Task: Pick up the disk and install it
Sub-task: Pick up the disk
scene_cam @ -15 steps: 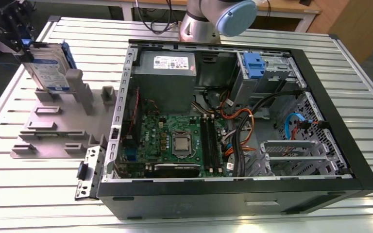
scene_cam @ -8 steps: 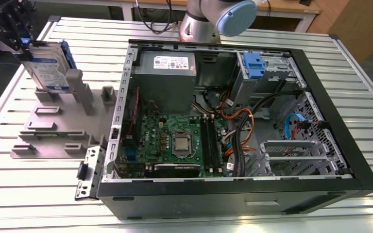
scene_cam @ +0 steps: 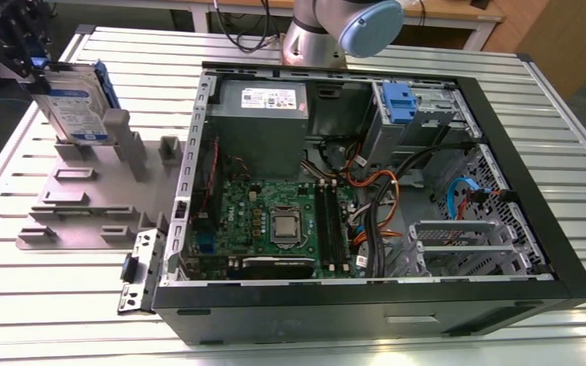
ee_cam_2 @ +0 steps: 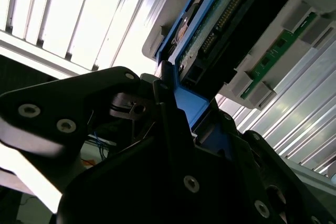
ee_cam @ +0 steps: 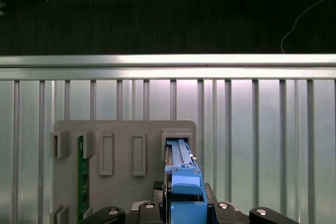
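The disk [scene_cam: 72, 103], a silver drive with a white-and-blue label in a blue carrier frame, stands upright on edge at the back of the grey holder plate [scene_cam: 79, 210], at the exterior view's far left. My black gripper [scene_cam: 30, 61] sits at its top edge, shut on the blue frame. In the second wrist view a black finger [ee_cam_2: 167, 95] presses against the blue frame [ee_cam_2: 186, 103], with the disk's underside [ee_cam_2: 220, 22] beyond it. In the first wrist view the blue frame [ee_cam: 185, 187] runs from my gripper [ee_cam: 184, 211] to a slot [ee_cam: 177, 141] in the plate. The disk still rests in the slot.
An open black computer case [scene_cam: 537, 191] lies on the slatted metal table [scene_cam: 69, 305], to the exterior view's right of the plate. Inside are a motherboard [scene_cam: 272, 221], a grey power supply [scene_cam: 262, 99], cables and a blue drive bay [scene_cam: 399, 103]. A green board [ee_cam: 82, 177] stands in another slot.
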You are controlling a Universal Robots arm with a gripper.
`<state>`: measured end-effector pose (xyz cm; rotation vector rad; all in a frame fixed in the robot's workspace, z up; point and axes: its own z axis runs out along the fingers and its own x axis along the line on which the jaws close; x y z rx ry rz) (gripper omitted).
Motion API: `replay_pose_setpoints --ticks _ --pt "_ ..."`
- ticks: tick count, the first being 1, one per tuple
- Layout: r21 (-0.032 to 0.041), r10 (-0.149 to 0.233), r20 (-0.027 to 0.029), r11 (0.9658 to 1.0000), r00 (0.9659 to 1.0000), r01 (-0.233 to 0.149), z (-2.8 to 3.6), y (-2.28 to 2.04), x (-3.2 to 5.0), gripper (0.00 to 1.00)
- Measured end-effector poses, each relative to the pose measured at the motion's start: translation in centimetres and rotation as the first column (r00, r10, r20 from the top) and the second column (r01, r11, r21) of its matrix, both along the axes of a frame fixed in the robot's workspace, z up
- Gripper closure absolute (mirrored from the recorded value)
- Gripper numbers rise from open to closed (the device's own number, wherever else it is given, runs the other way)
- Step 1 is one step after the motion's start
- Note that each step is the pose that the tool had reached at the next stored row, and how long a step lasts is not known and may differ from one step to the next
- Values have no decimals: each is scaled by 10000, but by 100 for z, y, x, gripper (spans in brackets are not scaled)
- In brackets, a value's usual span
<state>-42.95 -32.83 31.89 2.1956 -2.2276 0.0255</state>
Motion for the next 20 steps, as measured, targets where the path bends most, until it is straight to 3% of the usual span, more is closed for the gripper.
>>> replay_pose_setpoints --ticks 2,4,20 --pt "-7 0 -2 10000 10000 0 4 0 0 64" --pt "-32 0 -2 10000 10000 0 92 0 0 64" --pt "-34 0 -2 10000 10000 0 126 0 0 64"
